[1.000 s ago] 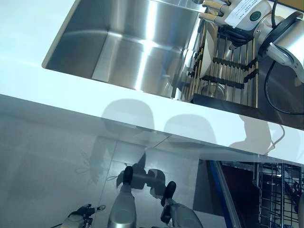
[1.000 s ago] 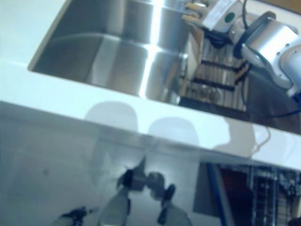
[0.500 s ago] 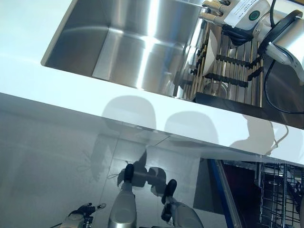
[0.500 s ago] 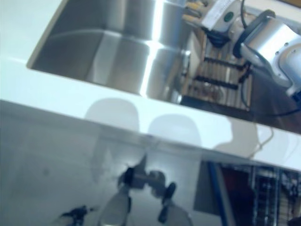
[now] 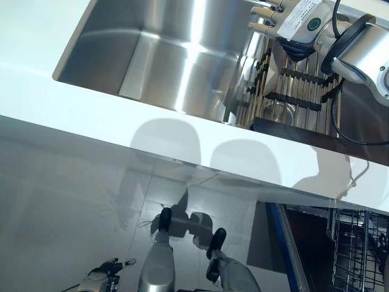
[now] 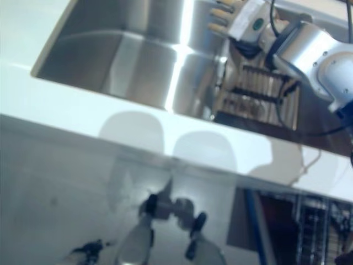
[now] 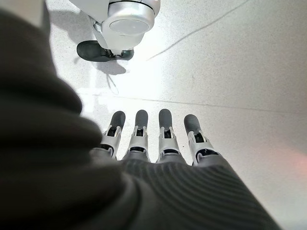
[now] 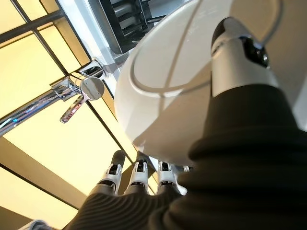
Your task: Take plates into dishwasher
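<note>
Right wrist view shows the right hand [image 8: 144,179] open around a white plate [image 8: 177,81], fingers behind it and thumb spread in front of its face, not yet pinching it. A faucet [image 8: 72,96] shows beyond the plate. From the head views, this hand [image 5: 270,12] is at the top of the drying rack [image 5: 298,91], just right of the steel sink [image 5: 164,48] set into the white surface [image 5: 91,115].

The step in hand looks like reaching down to grasp a plate in the rack. Next the plate would need carrying clear of the rack and down to the dishwasher basket [image 5: 358,249], below the surface's front edge at the rack's side.

The left hand [image 7: 158,139] hangs low over the floor, well away from the sink, fingers straight and relaxed, empty. The plate is hard to make out in the head views; the basket is cut off.
</note>
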Robot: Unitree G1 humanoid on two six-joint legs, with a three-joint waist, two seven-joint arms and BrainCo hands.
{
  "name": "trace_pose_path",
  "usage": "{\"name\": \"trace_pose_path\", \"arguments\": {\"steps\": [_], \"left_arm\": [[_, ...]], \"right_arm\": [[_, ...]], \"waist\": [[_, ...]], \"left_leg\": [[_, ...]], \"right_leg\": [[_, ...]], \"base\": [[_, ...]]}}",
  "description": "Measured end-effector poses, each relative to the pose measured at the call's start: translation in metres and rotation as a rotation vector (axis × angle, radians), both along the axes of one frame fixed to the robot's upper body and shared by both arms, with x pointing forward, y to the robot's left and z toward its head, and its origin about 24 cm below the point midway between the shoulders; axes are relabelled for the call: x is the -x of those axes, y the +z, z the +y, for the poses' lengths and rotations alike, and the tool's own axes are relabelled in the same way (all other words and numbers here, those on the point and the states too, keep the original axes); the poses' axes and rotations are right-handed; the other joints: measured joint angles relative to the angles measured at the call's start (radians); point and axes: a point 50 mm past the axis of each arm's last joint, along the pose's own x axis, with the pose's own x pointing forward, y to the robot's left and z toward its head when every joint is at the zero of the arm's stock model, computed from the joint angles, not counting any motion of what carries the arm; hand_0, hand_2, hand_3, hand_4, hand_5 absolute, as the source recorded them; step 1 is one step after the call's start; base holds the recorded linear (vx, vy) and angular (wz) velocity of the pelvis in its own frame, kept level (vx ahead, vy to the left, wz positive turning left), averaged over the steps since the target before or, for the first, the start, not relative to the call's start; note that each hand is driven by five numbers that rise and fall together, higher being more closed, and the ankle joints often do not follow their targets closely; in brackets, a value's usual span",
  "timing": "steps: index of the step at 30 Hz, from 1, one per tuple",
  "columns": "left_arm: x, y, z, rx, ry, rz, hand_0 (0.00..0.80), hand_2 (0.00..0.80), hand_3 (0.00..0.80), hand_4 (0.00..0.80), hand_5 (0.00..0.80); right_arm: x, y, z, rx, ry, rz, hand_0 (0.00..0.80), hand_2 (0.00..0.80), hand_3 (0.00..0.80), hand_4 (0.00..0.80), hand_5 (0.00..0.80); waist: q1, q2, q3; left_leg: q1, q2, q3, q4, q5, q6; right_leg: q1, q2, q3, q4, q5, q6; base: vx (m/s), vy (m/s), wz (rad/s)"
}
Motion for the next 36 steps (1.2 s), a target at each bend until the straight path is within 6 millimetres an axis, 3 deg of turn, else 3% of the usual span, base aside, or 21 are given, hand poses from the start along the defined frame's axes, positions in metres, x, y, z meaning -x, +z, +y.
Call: {"name": "trace_pose_path", "arguments": {"steps": [11, 13, 15, 16, 17, 25, 36], "left_arm": [[0.000, 0.000, -0.001, 0.023, 0.020, -0.007, 0.000, 0.000, 0.000, 0.000, 0.000], [0.000, 0.000, -0.001, 0.029, 0.029, -0.009, 0.000, 0.000, 0.000, 0.000, 0.000], [0.000, 0.000, -0.001, 0.032, 0.034, -0.012, 0.000, 0.000, 0.000, 0.000, 0.000], [0.000, 0.000, -0.001, 0.033, 0.037, -0.013, 0.000, 0.000, 0.000, 0.000, 0.000], [0.000, 0.000, -0.001, 0.037, 0.041, -0.015, 0.000, 0.000, 0.000, 0.000, 0.000], [-0.001, 0.000, -0.001, 0.042, 0.042, -0.016, 0.000, 0.000, 0.000, 0.000, 0.000], [-0.001, 0.000, -0.001, 0.041, 0.044, -0.014, 0.000, 0.000, 0.000, 0.000, 0.000]], "right_arm": [[-0.003, -0.011, 0.004, 0.166, -0.154, 0.060, 0.000, 0.000, 0.000, 0.000, 0.000], [-0.005, -0.012, 0.001, 0.178, -0.212, 0.081, 0.082, 0.082, 0.082, 0.082, 0.082], [-0.007, -0.014, 0.000, 0.183, -0.267, 0.106, 0.188, 0.188, 0.188, 0.188, 0.188], [-0.010, -0.016, -0.002, 0.186, -0.315, 0.129, 0.417, 0.417, 0.417, 0.417, 0.417], [-0.013, -0.017, -0.004, 0.183, -0.359, 0.152, 0.787, 0.787, 0.787, 0.787, 0.787], [-0.027, -0.022, -0.039, 0.154, -0.619, 0.234, 0.800, 0.800, 0.800, 0.800, 0.800], [-0.030, -0.018, -0.037, 0.101, -0.532, 0.178, 0.800, 0.800, 0.800, 0.800, 0.800]], "waist": [[0.006, -0.007, 0.017], [0.006, -0.007, 0.017], [0.005, -0.007, 0.017], [0.005, -0.007, 0.017], [0.005, -0.007, 0.017], [0.004, -0.007, 0.017], [0.005, -0.007, 0.017]], "left_leg": [[-0.002, 0.001, -0.006, 0.000, 0.003, -0.001], [-0.002, 0.002, -0.006, 0.000, 0.004, -0.002], [-0.001, 0.003, -0.006, 0.000, 0.005, -0.002], [-0.001, 0.005, -0.006, 0.000, 0.006, -0.003], [0.000, 0.005, -0.006, 0.000, 0.007, -0.003], [0.004, 0.007, -0.006, 0.001, 0.009, -0.003], [0.029, 0.009, -0.004, 0.001, 0.010, -0.003]], "right_leg": [[0.001, 0.001, 0.000, 0.000, 0.000, 0.000], [0.001, 0.002, 0.000, 0.000, 0.001, -0.001], [0.002, 0.004, 0.000, 0.000, 0.002, -0.002], [0.002, 0.005, 0.000, 0.000, 0.002, -0.003], [0.002, 0.005, 0.000, 0.000, 0.003, -0.004], [0.007, 0.006, 0.000, 0.000, 0.005, -0.006], [0.031, 0.008, 0.003, 0.000, 0.006, -0.007]], "base": [[0.000, -0.001, 0.01], [0.000, 0.000, 0.00], [0.000, 0.000, 0.00], [0.000, 0.000, 0.00], [-0.012, 0.031, 0.00], [0.000, 0.000, 0.00], [0.000, 0.000, 0.00]]}}
